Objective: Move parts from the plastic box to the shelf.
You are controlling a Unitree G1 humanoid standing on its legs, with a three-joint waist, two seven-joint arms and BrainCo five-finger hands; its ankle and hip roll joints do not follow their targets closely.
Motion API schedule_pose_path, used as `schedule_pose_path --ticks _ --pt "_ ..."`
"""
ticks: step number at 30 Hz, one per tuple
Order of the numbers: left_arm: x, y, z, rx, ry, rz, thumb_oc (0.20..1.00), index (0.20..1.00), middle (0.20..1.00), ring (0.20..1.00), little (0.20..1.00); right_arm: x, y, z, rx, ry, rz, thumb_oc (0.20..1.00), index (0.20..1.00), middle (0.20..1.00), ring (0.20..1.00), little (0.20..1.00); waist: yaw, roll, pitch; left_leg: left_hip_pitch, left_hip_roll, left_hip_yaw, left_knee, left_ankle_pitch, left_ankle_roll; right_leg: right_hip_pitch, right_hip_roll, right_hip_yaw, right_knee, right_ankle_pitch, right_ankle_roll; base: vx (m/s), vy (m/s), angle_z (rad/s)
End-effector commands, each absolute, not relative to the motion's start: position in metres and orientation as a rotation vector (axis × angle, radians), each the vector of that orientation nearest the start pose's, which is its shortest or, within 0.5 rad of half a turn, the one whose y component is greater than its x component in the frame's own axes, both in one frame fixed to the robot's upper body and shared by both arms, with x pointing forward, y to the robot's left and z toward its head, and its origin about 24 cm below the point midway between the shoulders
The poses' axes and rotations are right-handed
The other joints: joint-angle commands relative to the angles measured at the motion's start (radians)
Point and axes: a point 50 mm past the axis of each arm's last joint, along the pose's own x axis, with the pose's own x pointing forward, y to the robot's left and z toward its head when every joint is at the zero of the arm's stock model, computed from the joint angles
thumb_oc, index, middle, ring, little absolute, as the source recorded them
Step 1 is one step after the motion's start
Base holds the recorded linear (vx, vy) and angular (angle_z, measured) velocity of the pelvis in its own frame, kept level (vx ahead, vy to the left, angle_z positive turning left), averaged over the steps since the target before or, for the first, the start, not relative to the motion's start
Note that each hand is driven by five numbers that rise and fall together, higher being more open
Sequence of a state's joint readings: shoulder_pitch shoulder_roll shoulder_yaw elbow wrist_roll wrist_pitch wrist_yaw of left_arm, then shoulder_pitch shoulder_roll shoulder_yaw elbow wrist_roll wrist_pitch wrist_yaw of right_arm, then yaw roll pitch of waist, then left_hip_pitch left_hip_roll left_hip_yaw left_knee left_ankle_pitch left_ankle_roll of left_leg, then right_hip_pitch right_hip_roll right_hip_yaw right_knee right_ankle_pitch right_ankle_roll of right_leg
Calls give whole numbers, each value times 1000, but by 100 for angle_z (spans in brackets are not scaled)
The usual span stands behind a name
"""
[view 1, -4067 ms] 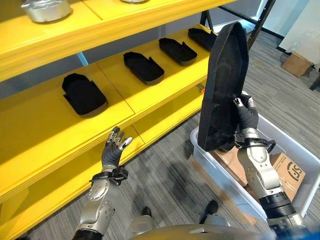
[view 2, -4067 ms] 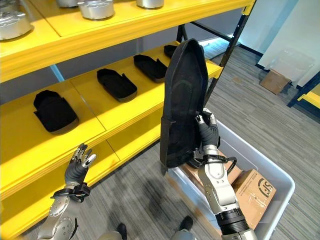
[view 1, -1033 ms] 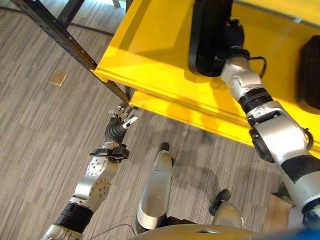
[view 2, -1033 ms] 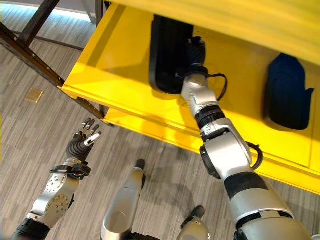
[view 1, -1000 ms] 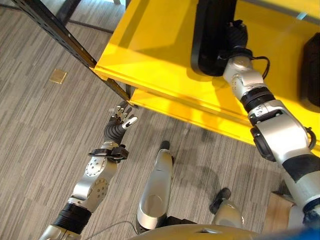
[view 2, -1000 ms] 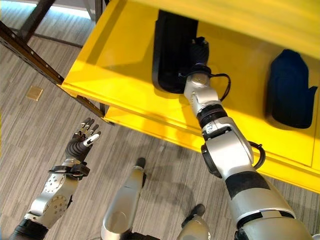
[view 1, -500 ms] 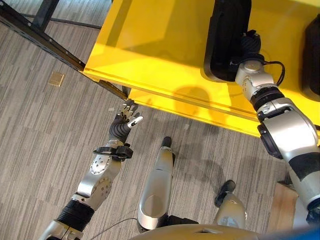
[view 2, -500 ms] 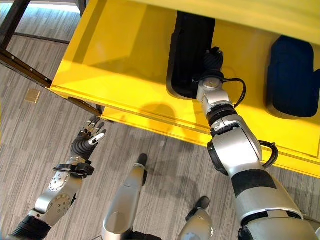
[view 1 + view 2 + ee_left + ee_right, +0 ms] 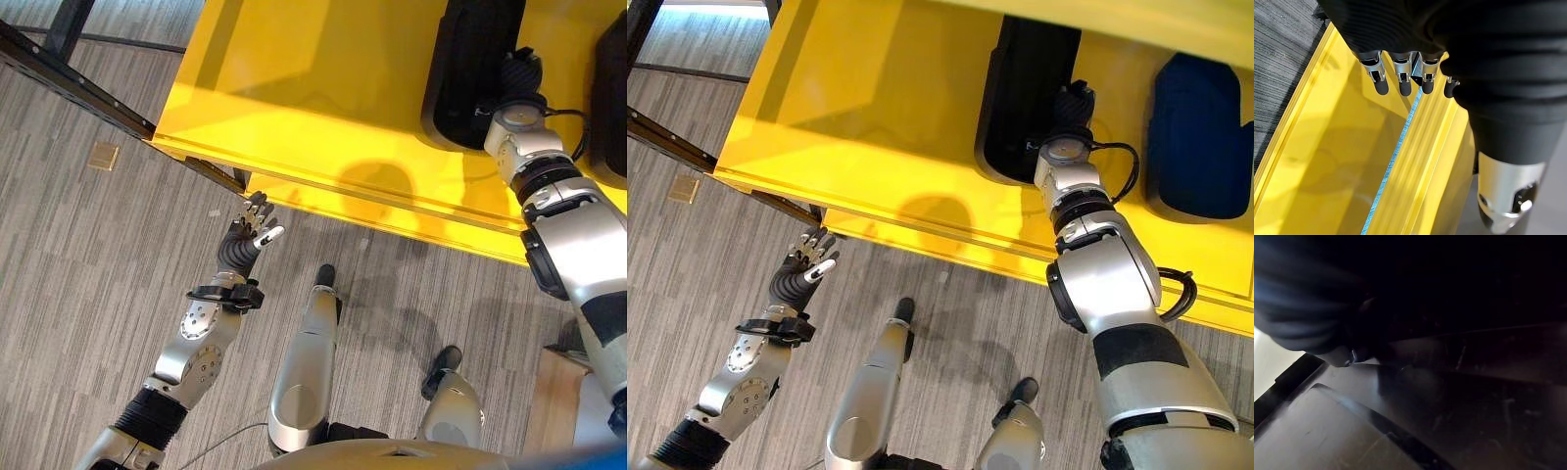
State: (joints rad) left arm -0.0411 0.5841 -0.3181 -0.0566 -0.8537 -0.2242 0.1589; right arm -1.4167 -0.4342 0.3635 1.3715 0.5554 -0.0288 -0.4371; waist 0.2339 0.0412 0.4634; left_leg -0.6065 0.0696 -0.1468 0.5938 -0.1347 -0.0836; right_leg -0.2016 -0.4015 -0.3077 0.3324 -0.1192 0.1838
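A long black moulded part [image 9: 470, 69] lies flat on the yellow shelf [image 9: 294, 108], near its front edge. My right hand [image 9: 519, 76] rests against the part's right rim, its dark cover over the edge of the part [image 9: 1024, 88]. The right wrist view has the part's dark surface [image 9: 1449, 406] very close. My left hand [image 9: 245, 240] hangs open over the carpet just below the shelf's front lip, holding nothing. Its straight fingers [image 9: 1400, 73] point at the yellow shelf boards [image 9: 1352, 161].
A second black part [image 9: 1200, 127] lies on the same shelf to the right of the first. A dark metal shelf brace [image 9: 69, 78] runs across the upper left. A small tan square [image 9: 102, 156] lies on the grey carpet at left.
Four seconds ago my right hand held the part upright over the plastic box; now it lies on the shelf. In the last second the camera shifted; my left hand kept its place, while my right hand moved to the right.
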Motion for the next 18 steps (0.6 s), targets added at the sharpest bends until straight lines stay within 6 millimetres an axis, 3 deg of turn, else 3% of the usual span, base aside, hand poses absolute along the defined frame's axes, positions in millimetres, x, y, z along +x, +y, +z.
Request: schedule_pose_path --ticks 1,4,11,13,14,18 --pt "255 188 98 -335 -193 -146 1000 1000 1000 1000 1000 420 -223 299 -42 -236 -544 200 200 200 200 200 25 21 -2 20 56 -7 -80 65 -13 -127 3 71 160 34 -2 0 0 0" --pt "255 187 99 -337 -195 -148 1000 1000 1000 1000 1000 418 -231 300 -46 -231 -573 200 200 200 200 200 28 24 0 14 53 -10 -83 67 -14 -128 2 69 160 34 -2 -8 -13 6" --pt "255 188 100 -332 -200 -147 1000 1000 1000 1000 1000 419 -229 299 -101 -218 -568 200 200 200 200 200 26 26 8 12 53 -9 -82 68 -14 -129 1 72 163 33 -3 0 0 0" --pt "255 188 100 -333 -199 -145 1000 1000 1000 1000 1000 419 -227 298 -89 -219 -562 451 451 451 451 451 25 27 9 11 52 -7 -81 68 -13 -130 0 73 164 33 -3 0 0 0" --pt "255 188 100 -332 -200 -143 1000 1000 1000 1000 1000 420 -226 298 -92 -217 -562 1000 1000 1000 1000 1000 24 27 9 10 52 -7 -81 68 -13 -130 0 73 164 33 -3 0 0 0" --pt "255 189 100 -332 -202 -141 1000 1000 1000 1000 1000 419 -226 301 -87 -228 -570 1000 1000 1000 1000 1000 24 27 9 10 52 -10 -81 69 -12 -132 0 73 166 32 -3 0 0 0"
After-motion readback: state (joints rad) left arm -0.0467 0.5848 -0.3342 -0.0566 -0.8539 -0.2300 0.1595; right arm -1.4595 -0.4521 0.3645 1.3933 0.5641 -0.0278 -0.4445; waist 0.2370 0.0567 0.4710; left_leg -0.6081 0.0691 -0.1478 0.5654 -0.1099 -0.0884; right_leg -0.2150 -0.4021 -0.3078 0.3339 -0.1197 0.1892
